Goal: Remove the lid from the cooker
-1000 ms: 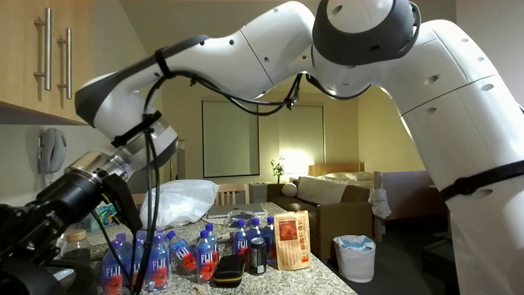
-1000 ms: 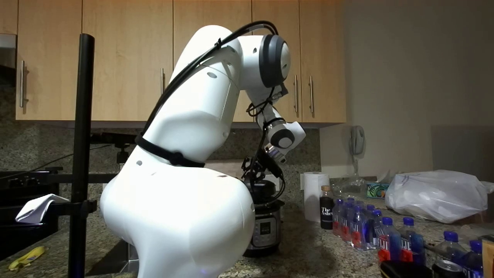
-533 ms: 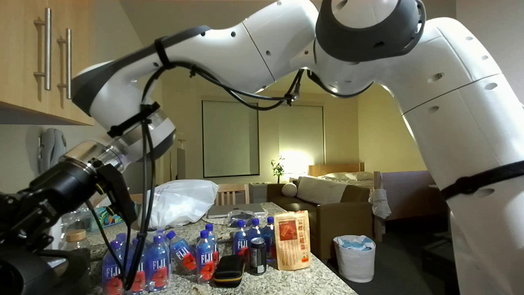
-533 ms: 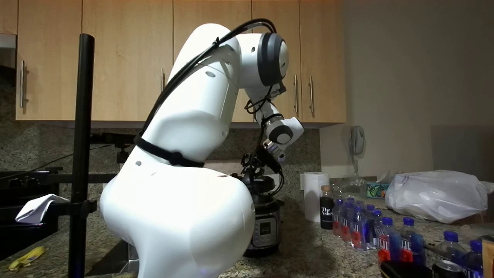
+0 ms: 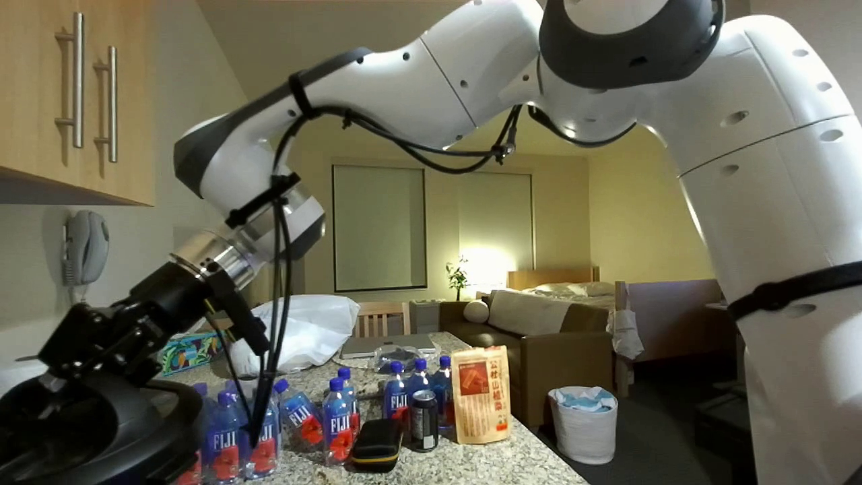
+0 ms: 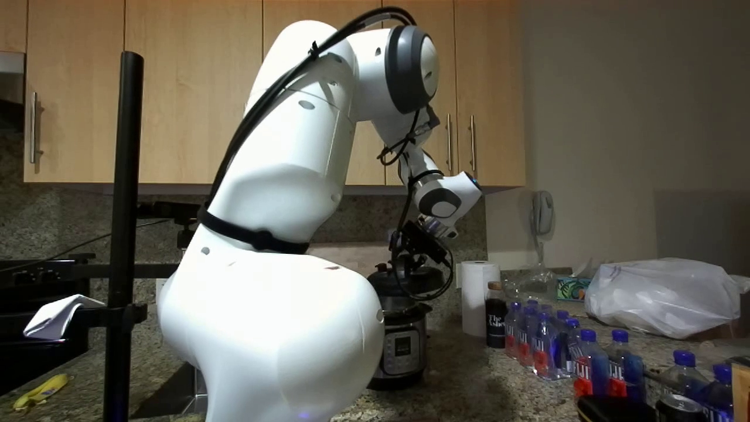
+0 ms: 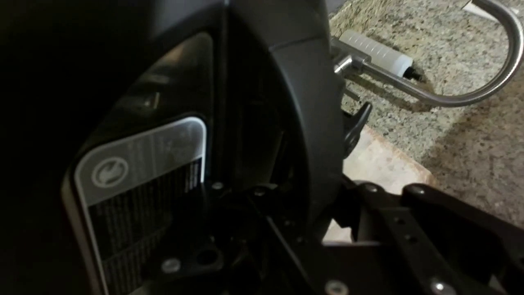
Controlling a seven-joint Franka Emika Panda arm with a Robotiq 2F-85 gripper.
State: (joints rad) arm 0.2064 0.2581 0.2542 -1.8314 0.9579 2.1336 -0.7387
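The broad black lid [image 5: 87, 434] is raised above the cooker [image 6: 404, 351], seemingly clear of its rim, and the gripper [image 5: 97, 374] has its fingers clamped on the lid's handle [image 7: 319, 108]; the tips themselves are too dark to make out. Near the cooker stand a paper towel roll [image 6: 479, 299] and, just beside that, a dark bottle [image 6: 495, 319]. Farther along come blue-capped bottles [image 6: 544, 349], one leaning, and a white plastic bag [image 6: 662, 298]. In an exterior view a black can [image 5: 424, 421] stands between a black case [image 5: 377, 444] and a paper packet [image 5: 481, 394]. The wrist view shows a metal faucet [image 7: 450, 100].
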